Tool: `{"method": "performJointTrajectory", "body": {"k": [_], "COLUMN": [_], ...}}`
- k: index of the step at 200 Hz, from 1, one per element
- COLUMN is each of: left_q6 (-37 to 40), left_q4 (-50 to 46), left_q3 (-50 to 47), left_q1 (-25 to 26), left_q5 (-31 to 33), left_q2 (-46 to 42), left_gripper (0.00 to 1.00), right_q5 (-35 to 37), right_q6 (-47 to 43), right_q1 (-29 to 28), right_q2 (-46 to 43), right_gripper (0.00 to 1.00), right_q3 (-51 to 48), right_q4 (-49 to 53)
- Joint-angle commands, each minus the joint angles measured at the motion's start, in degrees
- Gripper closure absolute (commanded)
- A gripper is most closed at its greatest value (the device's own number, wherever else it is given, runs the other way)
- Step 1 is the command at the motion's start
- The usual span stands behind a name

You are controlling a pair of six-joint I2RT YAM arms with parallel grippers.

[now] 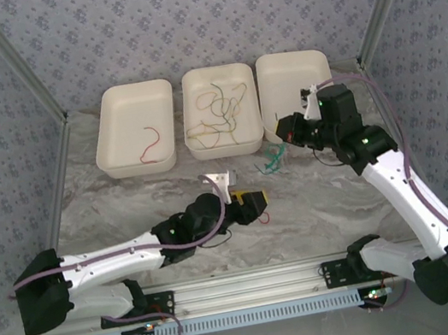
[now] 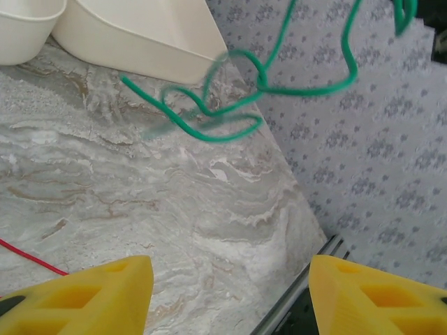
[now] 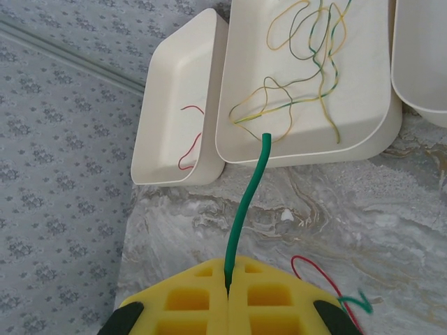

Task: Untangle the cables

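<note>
Right gripper (image 3: 228, 277): I see it pressed together, pinching the green cable (image 3: 248, 202) near the middle tray's (image 3: 314, 155) front edge. Left gripper (image 2: 230, 296): spread, mid-table, red cable (image 2: 31, 259) beside it. Yellow cables (image 3: 307, 63): in middle tray.

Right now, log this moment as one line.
left fingers open | right fingers shut on green cable | yellow-green tangle in middle tray

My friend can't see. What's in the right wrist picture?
The right gripper, its yellow jaws shut, pinches a green cable that pokes toward a white tray of tangled yellow-green cables. Another tray beside it holds one red cable.
</note>
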State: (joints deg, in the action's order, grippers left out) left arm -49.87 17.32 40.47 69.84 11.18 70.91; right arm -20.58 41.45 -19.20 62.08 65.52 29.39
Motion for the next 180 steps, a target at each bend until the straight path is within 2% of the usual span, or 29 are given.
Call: {"method": "performJointTrajectory", "body": {"k": [1,32,62,82,107,126,153,180], "left_q6": [7.91,15.79,25.12,31.37,39.53,42.71,44.73,44.95], "left_q4": [-1.44,-5.29,0.22,2.98,2.02,0.94,1.22,0.42], "left_q3": [1.75,4.77,5.36,7.21,11.5,13.7,15.6,17.7], "left_q1": [1.0,2.31,4.12,5.05,6.96,6.8,5.25,3.68], "left_q5": [2.69,7.52,11.67,11.74,19.24,25.45,24.68,25.83], "left_q2": [-1.39,-0.74,1.06,3.88,8.02,10.12,12.65,14.71], "left_gripper": [0.39,0.38,0.3,0.28,0.26,0.25,0.24,0.3], "right_q5": [1.17,2.15,3.01,3.5,3.23,2.67,1.79,1.39], "right_q6": [1.89,3.45,4.82,5.5,6.28,6.69,7.45,8.41], "right_q1": [-1.36,-2.47,-4.1,-5.03,-5.51,-5.76,-6.0,-6.03], "right_q2": [-0.06,0.88,1.7,2.24,2.5,2.52,2.17,1.75], "right_gripper": [1.0,1.0,1.0,1.0,1.0,1.0,1.0,1.0], "right_q3": [0.84,1.18,1.48,1.95,2.3,2.33,2.12,1.34], "right_q4": [0.8,1.37,1.96,2.87,3.38,3.66,3.4,2.81]}}
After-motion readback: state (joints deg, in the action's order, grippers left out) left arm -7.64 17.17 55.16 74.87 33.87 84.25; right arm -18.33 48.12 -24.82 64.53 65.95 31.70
